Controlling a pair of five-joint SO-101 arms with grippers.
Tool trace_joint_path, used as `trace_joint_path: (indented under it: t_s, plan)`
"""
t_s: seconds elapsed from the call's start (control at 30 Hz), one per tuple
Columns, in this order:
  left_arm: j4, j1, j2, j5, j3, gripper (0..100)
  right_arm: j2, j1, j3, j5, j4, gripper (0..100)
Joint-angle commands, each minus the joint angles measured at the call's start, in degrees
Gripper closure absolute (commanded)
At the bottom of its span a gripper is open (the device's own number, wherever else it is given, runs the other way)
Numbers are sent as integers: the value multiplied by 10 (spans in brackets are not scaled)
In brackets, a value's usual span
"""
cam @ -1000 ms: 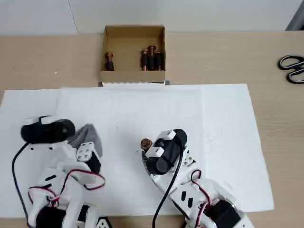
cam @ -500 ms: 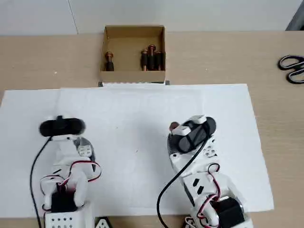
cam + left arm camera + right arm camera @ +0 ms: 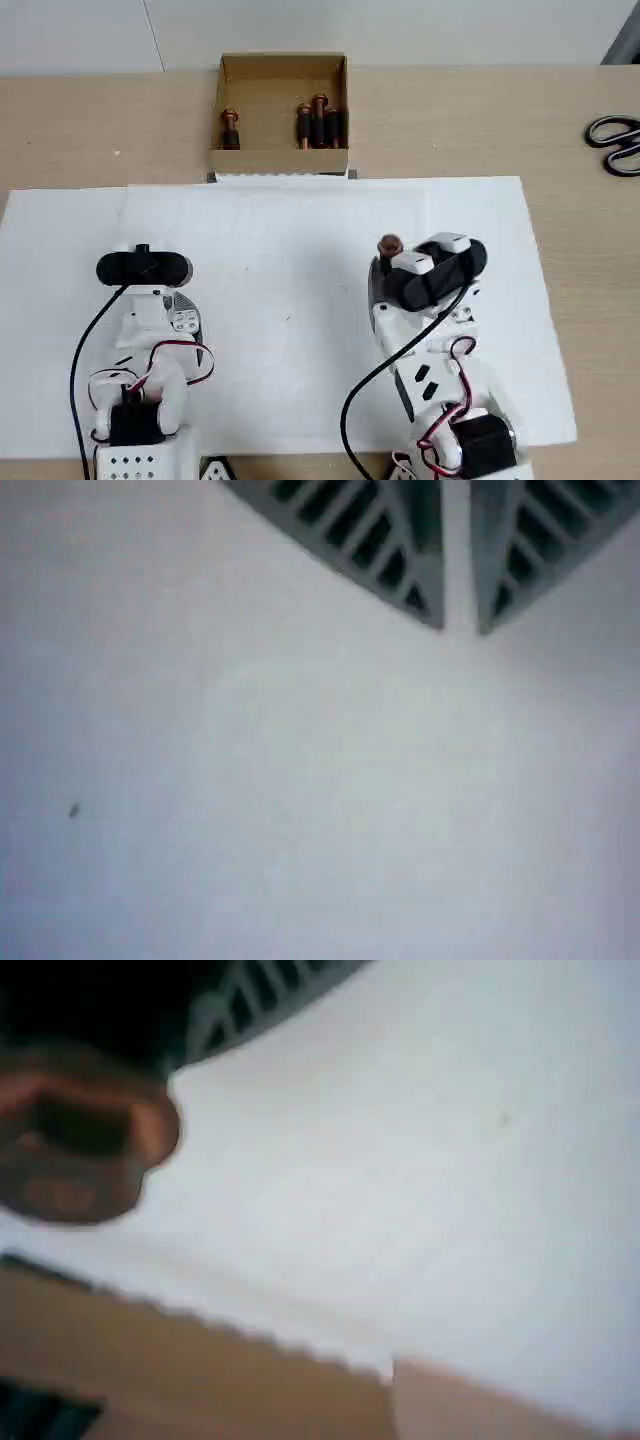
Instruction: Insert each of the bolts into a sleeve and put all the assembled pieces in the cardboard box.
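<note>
Wooden surface [image 3: 100, 120] carries a white sheet [image 3: 280, 230], with the cardboard box [image 3: 283, 160] at the sheet's far edge. Over the sheet's right half, the right end effector [image 3: 388, 262] is clamped on an assembled piece [image 3: 390, 245], a copper bolt head above a dark sleeve. It looks stiff, small and likely slick, so it is best gripped across the sleeve. The left end effector [image 3: 458, 610] is pinched together and empty over the sheet's left half.

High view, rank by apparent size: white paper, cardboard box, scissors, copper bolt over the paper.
1. white paper
2. cardboard box
3. scissors, cut off at the picture's edge
4. copper bolt
</note>
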Motion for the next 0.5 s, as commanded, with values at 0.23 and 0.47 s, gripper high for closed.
trace_joint_path:
  t_s: [0.23,0.47]
  plan:
    - [-14,1,-6,-4,-2,994,361,6,-220,-9,-170,996]
    - [-28,2,-6,-4,0,994,635,2,-421,-8,-247,996]
